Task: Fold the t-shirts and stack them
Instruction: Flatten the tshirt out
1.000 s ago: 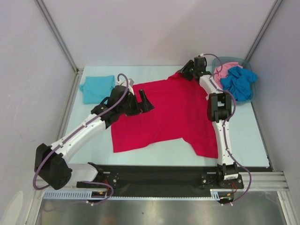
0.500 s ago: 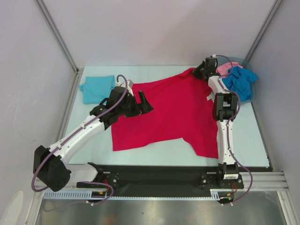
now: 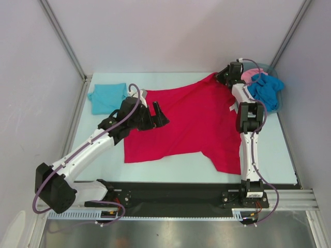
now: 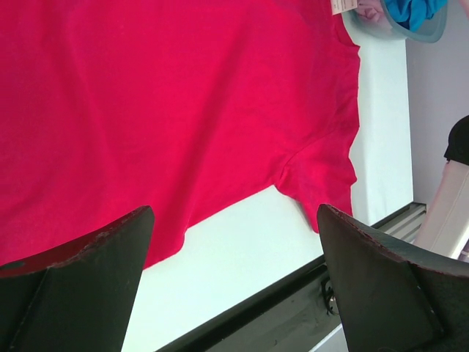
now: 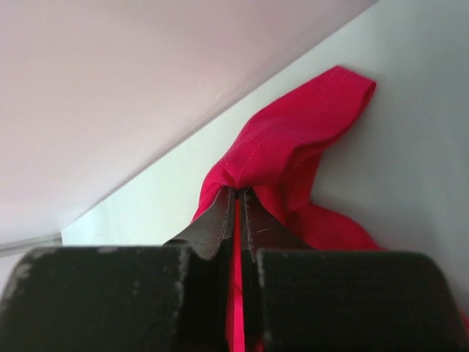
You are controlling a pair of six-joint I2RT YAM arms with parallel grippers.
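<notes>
A bright red t-shirt [image 3: 181, 124] lies spread across the middle of the table. My right gripper [image 3: 224, 76] is shut on its far right corner, beside the bin; in the right wrist view the pinched red cloth [image 5: 293, 139] bunches out past the right gripper [image 5: 239, 192]. Above the shirt's left part my left gripper [image 3: 159, 114] stands wide open, holding nothing. In the left wrist view, the left gripper [image 4: 234, 220] frames the red t-shirt [image 4: 183, 110] and its sleeve. A folded light teal t-shirt [image 3: 107, 98] lies at the far left.
A grey bin [image 3: 276, 106] at the far right holds a crumpled pink t-shirt [image 3: 249, 76] and a blue t-shirt [image 3: 265, 90]; the bin [image 4: 429, 33] also shows in the left wrist view. Walls and metal posts enclose the table. A black rail [image 3: 176, 191] runs along the near edge.
My right gripper has shut on the red shirt's far corner and drawn it to the right, toward the bin. The left arm has shifted only slightly.
</notes>
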